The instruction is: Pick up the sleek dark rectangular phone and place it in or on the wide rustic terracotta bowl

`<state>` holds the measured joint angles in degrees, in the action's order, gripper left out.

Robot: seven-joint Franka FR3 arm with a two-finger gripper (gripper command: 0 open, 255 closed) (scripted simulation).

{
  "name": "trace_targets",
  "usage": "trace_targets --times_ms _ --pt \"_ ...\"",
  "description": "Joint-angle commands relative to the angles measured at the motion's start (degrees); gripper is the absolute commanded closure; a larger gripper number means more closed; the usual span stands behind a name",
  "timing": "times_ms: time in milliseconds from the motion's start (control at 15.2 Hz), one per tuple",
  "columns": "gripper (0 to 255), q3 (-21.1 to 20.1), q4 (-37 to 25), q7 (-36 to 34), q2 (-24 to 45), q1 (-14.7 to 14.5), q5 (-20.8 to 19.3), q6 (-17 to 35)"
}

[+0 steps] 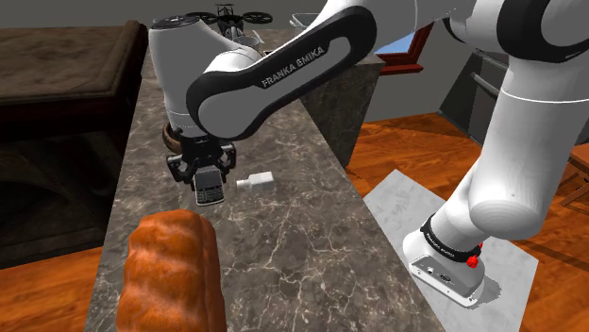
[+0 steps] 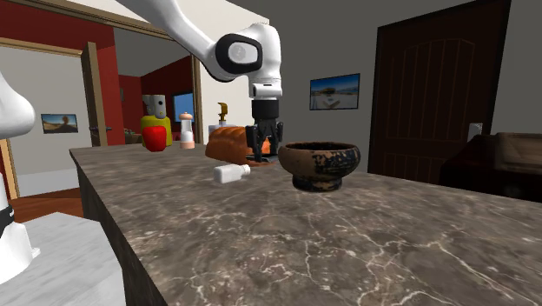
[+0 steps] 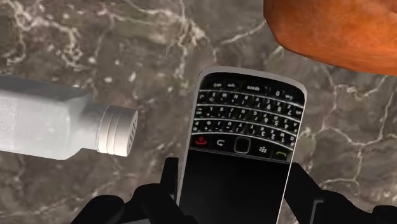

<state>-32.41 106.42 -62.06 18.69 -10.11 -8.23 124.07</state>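
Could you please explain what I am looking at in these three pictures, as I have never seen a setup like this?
This is a simulated white robot arm mounted on a stand beside a marbled counter. One picture looks down from beside the stand, one looks along the counter from low down, and one comes from a camera on the arm's hand. Its black two-pronged end effector is shut on a dark keypad phone, clasping it from both sides. On the counter are a white bottle lying on its side, an orange-brown loaf and a dark bowl, where the phone is meant to go.
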Motion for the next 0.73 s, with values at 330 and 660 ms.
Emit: trace_targets --times_ms 330,660 --pt "255 -0.6 -2.6 1.1 -2.4 0.7 1.7 -4.6" --pt "255 -0.9 -4.9 1.5 -3.7 0.9 2.5 -8.1"
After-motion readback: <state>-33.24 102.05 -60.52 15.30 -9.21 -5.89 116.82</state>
